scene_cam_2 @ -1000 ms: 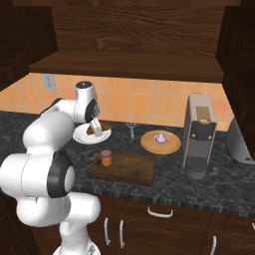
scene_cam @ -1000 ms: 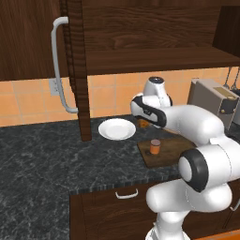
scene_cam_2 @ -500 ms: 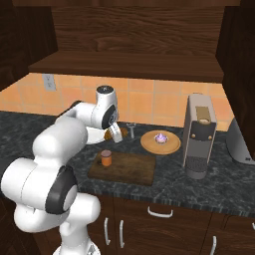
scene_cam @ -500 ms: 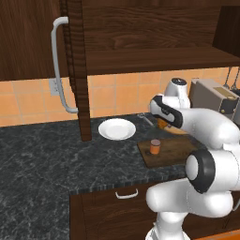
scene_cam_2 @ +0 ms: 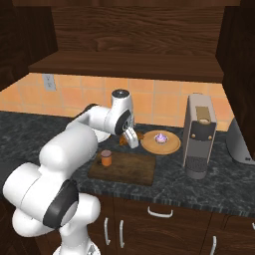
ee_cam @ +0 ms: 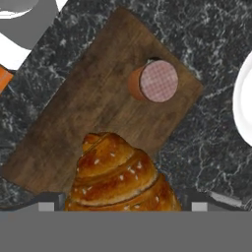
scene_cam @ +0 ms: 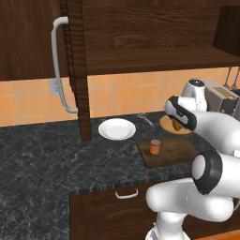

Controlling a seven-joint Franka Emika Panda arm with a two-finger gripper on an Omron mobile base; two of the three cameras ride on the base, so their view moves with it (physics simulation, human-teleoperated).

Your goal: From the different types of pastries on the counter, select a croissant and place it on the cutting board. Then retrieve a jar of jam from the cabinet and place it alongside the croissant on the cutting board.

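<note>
My gripper [scene_cam: 177,124] is shut on the golden-brown croissant [scene_cam: 176,125], held in the air over the far edge of the cutting board [scene_cam: 174,153]. In the hand view the croissant [ee_cam: 118,177] sits between the fingers above the dark wooden cutting board [ee_cam: 74,123]. The orange jar of jam [ee_cam: 153,82] stands upright on the board's far end, apart from the croissant. From the right, the gripper [scene_cam_2: 130,140] hangs just behind the cutting board [scene_cam_2: 129,169], with the jar of jam [scene_cam_2: 106,158] on the board's left end. The jar [scene_cam: 155,146] stands upright.
A purple-topped cupcake [scene_cam_2: 160,137] sits on a round tan plate [scene_cam_2: 169,147] behind the board. A white plate [scene_cam: 117,128] lies to the left. A coffee machine [scene_cam_2: 199,134] stands right of the board. The cabinet handle [scene_cam: 57,65] hangs at upper left.
The arm has swung right from above the white plate to behind the cutting board, carrying the croissant. The jar has stayed put on the board.
</note>
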